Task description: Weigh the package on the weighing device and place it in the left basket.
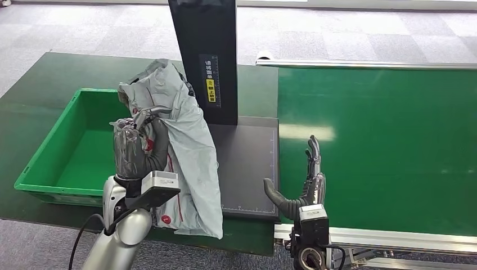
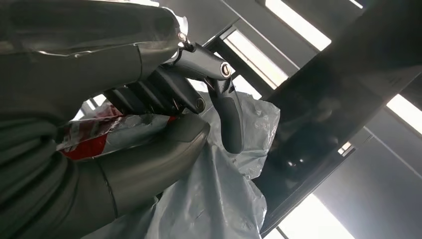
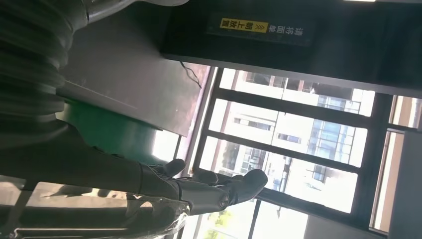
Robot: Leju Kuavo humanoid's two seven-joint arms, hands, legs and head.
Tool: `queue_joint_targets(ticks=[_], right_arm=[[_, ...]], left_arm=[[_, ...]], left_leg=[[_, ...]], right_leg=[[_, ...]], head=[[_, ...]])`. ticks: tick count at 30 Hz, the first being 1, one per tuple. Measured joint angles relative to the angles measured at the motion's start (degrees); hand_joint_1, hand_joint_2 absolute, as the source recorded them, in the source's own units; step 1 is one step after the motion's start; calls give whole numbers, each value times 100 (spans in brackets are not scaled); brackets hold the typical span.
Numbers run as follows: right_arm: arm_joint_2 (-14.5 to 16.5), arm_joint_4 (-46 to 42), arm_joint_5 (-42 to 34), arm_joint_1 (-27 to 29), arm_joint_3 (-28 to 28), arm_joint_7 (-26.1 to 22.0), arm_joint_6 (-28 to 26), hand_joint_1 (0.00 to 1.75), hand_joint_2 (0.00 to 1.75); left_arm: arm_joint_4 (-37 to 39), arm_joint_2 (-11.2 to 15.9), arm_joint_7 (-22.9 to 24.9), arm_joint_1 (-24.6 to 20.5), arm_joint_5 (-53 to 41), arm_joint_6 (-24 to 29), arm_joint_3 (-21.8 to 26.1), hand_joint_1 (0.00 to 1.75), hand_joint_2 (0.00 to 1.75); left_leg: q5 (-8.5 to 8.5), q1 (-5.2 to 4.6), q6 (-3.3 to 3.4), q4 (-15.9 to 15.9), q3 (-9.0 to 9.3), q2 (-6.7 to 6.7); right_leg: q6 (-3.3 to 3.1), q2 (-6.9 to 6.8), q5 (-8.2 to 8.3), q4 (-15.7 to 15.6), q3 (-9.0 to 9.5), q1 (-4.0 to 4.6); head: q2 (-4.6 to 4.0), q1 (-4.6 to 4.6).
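Two hands are in play. The left hand (image 1: pixel 135 147) is raised with its dark fingers (image 1: pixel 147 115) curled around a grey plastic package (image 1: pixel 188 146), which it grips near a patch of red print; the left wrist view shows the thick thumb (image 2: pixel 149 159) pressed under the crumpled film and the fingers folded over it from the other side, with one finger (image 2: pixel 230 119) sticking out past the bag. From that grip the package rises above the fingers and hangs down well below them, its lower edge ending just short of the front edge of the table (image 1: pixel 39 90). Beyond the fingers, on the outer side of the left hand, sits the green basket (image 1: pixel 50 157). On the thumb side of the left hand, partly behind the hanging bag, lies the dark flat weighing device (image 1: pixel 250 169) with its black upright post (image 1: pixel 205 50) carrying a yellow label (image 1: pixel 211 85); whether the bag touches the platform cannot be told.

The right hand (image 1: pixel 304 188) holds nothing: its fingers (image 1: pixel 313 151) point straight up and away from the robot, the thumb (image 1: pixel 277 198) spread wide toward the weighing device, just beside its corner. Past those fingertips stretches the green conveyor belt (image 1: pixel 382 140)
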Motion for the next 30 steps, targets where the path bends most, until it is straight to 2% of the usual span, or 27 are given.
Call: queue_joint_targets(ticks=[4, 8, 10, 12, 15, 17, 20, 25, 30], right_arm=[[0, -19, 0, 13, -12, -3, -12, 0, 175], [0, -38, 2, 100, -38, -54, -97, 0, 175], [0, -50, 4, 168, -55, -91, -139, 0, 175], [0, -58, 6, 219, -67, -116, -156, 0, 175], [7, -74, 7, 243, -73, -128, -152, 0, 175], [18, -86, 3, 232, -60, -122, -123, 0, 175], [38, -91, -19, 191, -10, -72, -53, 0, 175], [58, -91, -73, 173, 82, -10, 61, 0, 175], [54, -89, -116, 176, 155, -7, 90, 0, 175]], left_arm=[[-260, 46, -83, 81, 19, 121, 9, 175, 175], [-773, 51, -751, 195, 141, 780, 238, 175, 175], [-1141, 29, -957, 227, 149, 857, 529, 175, 175], [-1377, 18, -830, 148, 77, 865, 885, 175, 175], [-1321, 106, 36, -348, -365, 781, 1414, 175, 175], [-872, 269, 807, -941, -860, 594, 1730, 175, 175], [406, 617, 1612, -2006, -1619, 409, 2099, 175, 175], [2919, 1207, 2405, -3418, -2760, 493, 2357, 175, 175], [4667, 1619, 2838, -4205, -3257, 453, 2456, 175, 175]], left_leg=[[0, 0, 0, 1, 1, -1], [0, 2, 0, 0, 0, 0], [0, 3, -1, 0, -2, 0], [0, 3, -1, -1, -3, 0], [7, 3, -3, -1, -3, -2], [20, 3, -5, -1, -3, -4], [40, 4, -10, -1, -4, -2], [53, 6, -14, -1, -11, 17], [53, 6, -14, -1, -29, 17]], right_leg=[[0, 0, 1, 0, 0, 0], [-1, 1, 1, 0, -3, 3], [-2, 0, -1, 0, -7, 3], [-2, 0, -2, 0, -9, 4], [-3, -2, 1, 0, -8, 4], [-7, -4, 10, 0, -6, 4], [-14, -3, 34, 1, -10, 5], [-21, 14, 53, 5, -26, 7], [-21, 17, 52, 6, -43, 8]], head=[[0, -1], [0, -1], [0, -1], [0, 0], [0, 1], [0, 1], [0, 1], [0, 1], [0, 1]])
